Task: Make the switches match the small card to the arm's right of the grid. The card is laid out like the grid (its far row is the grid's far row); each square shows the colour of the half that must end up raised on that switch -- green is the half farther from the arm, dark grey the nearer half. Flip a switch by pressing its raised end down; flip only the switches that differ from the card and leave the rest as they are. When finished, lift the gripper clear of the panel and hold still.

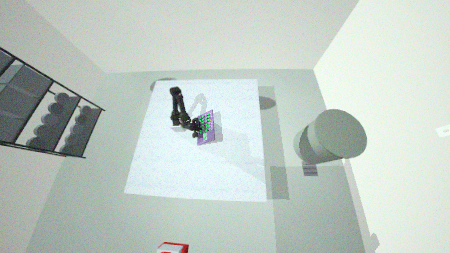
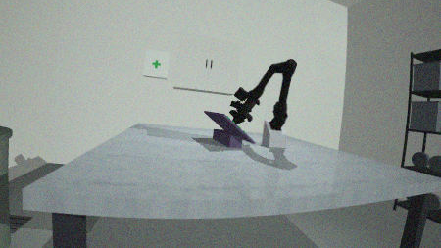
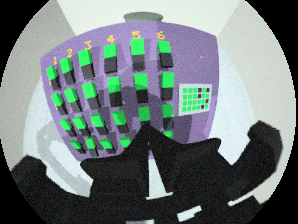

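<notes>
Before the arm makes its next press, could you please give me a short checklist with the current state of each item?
1. Gripper shut, holding nothing: ok.
2. Closed fingertips over the near rows of the purple panel, around the middle columns: ok, though the exact switch under them cannot be told.
3. Card in the wrist view, right of the grid: ok.
4. Card squares readable against each switch: cannot tell, too small and blurred.
5. Tip touching a switch or just above it: cannot tell from these views.
6. Panel sitting tilted on the table within the arm's reach: ok.
</notes>
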`<state>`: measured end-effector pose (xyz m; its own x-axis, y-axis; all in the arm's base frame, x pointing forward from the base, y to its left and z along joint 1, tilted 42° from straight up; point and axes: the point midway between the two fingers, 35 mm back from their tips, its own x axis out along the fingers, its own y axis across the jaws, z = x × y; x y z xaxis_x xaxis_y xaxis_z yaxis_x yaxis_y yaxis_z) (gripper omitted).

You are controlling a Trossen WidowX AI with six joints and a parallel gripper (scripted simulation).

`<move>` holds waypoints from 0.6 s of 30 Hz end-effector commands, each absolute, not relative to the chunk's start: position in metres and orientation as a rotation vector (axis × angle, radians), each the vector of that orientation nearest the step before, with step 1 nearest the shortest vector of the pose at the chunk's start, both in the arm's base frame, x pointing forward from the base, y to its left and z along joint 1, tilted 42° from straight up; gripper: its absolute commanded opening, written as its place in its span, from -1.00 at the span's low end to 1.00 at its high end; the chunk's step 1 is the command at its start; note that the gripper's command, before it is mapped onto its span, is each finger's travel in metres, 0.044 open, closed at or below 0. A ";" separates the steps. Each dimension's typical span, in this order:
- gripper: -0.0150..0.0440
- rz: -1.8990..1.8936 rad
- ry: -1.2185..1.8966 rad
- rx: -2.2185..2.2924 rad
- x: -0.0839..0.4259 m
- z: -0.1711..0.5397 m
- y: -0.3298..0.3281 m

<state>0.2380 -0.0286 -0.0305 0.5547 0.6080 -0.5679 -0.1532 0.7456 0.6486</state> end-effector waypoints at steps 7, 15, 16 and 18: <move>-0.49 0.479 0.876 0.586 0.239 -0.031 -0.027; -0.49 0.479 0.876 0.586 0.239 -0.032 -0.027; -0.49 0.481 0.875 0.580 0.239 -0.031 -0.028; -0.49 0.475 0.886 0.576 0.234 -0.027 -0.037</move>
<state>0.2357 -0.0272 -0.0309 0.5459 0.6146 -0.5695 -0.1483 0.7398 0.6563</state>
